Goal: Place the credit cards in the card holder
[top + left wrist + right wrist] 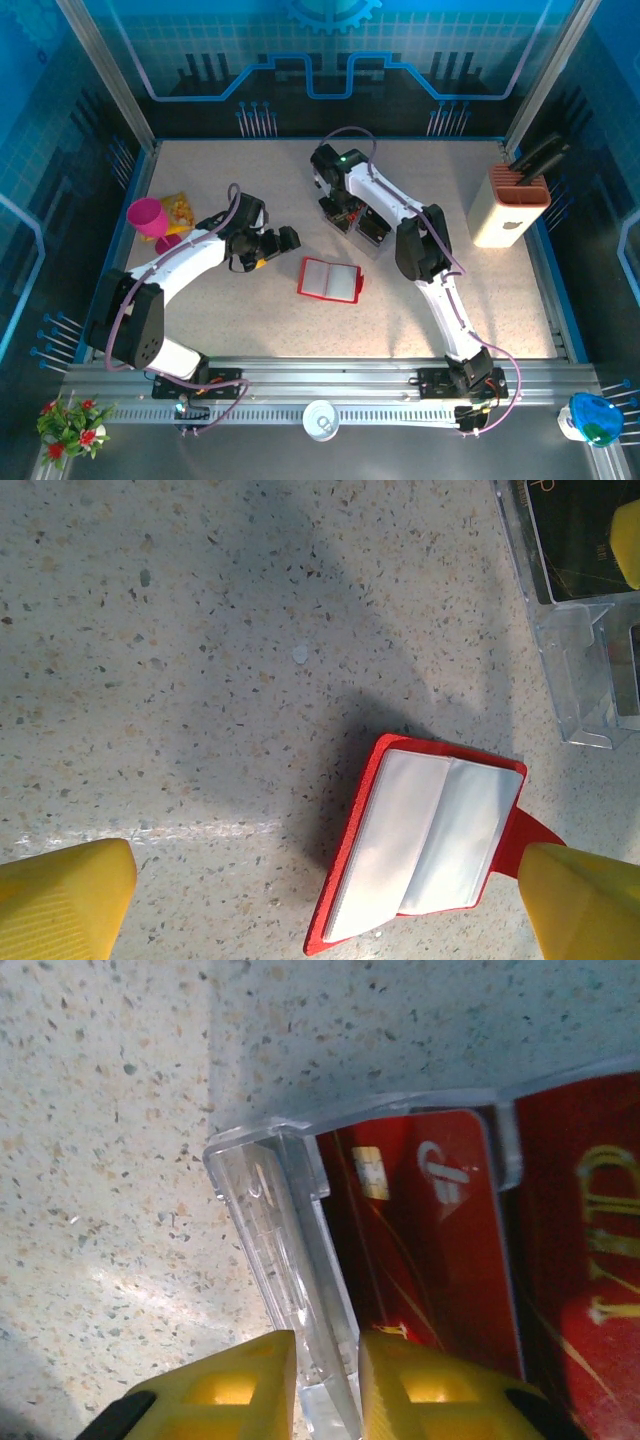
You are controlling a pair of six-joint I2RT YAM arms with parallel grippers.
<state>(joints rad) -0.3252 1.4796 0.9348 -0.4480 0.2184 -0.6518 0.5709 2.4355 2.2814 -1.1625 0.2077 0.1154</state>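
Yellow fingers (240, 1390) of the right end effector (328, 1350) stand close together astride a wall of the clear tray (270, 1220), beside the red credit cards (420, 1250) lying in it; whether they pinch anything I cannot tell. Left end effector (322, 880) hangs wide open and holds nothing, near the card holder (425, 845), which lies opened flat on the worktop (180, 630), pale inside up, near the tray.
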